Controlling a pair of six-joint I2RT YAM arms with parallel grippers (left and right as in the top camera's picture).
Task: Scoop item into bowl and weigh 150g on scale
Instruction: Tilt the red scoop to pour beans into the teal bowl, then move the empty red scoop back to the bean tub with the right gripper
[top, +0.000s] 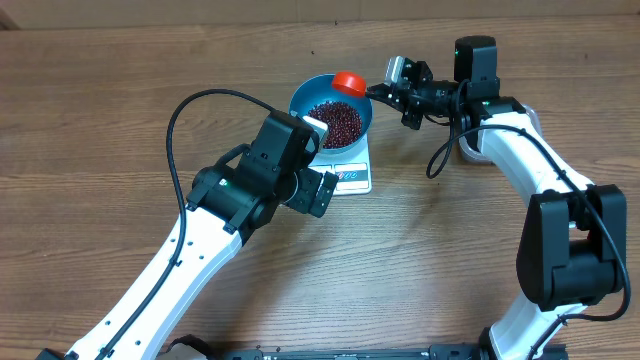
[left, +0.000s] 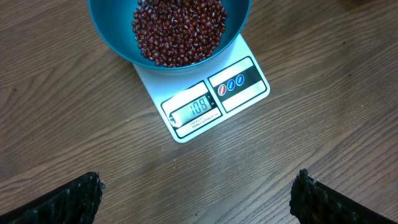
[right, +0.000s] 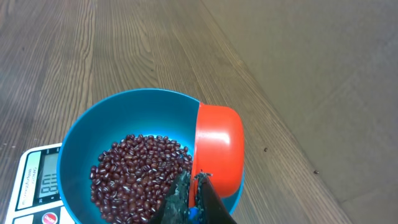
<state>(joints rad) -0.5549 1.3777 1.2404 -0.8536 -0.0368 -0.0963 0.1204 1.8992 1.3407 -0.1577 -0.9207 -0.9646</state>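
A: Bowl – where's it found?
B: Blue and round, it's set on the white scale, which lies flat on the wood worktop, approx. mid-scene. The scale's back part is covered by the bowl. The front edge w/ display and label panel can be seen.
A: And the beans?
B: Dark red and tiny, they're heaped in the bowl's bottom. Blue wall is seen all round the heap.
A: Can the display be read?
B: It's lit w/ three digits. They're read as approx. 108, but the last digit can't be made out w/ certainty.
A: Left claw?
B: It's spread wide and nothing is held btw. the fingers. It's poised over bare worktop just in front of the scale, w/ its camera aimed down at the display. No contact w/ scale or bowl is seen.
A: Right claw?
B: It's closed tight on the handle end of an orange-red scoop. The scoop is tipped on its side above the bowl's rim, on the side away from the display. Part of it is above the bowl and part hangs over the rim, w/ its edge clear of the beans. Whether any beans are inside the scoop can't be told from any view.
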